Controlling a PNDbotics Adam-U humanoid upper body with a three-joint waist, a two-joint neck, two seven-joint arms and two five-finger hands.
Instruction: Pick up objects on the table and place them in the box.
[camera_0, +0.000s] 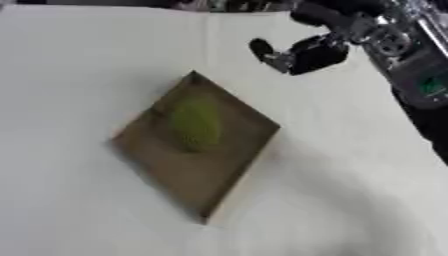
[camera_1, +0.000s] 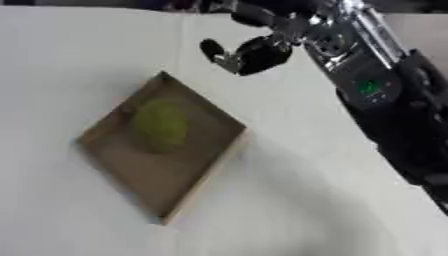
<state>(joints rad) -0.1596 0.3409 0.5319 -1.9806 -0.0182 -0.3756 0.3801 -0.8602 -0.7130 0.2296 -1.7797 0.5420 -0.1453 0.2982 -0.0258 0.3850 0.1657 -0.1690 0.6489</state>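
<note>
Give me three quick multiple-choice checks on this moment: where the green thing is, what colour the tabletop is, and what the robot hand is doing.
1. Where is the green object?
A. Inside the box
B. On the table beside the box
C. In the robot hand

2. What colour is the table?
A. Red
B. White
C. Black

3. What is the right robot hand holding?
A. The box
B. The green object
C. Nothing visible

Answers: 1 A, it lies within the box walls; 2 B, the surface is plain white; 3 C, the robot hand is beyond the box's far corner, nothing in it.
</note>
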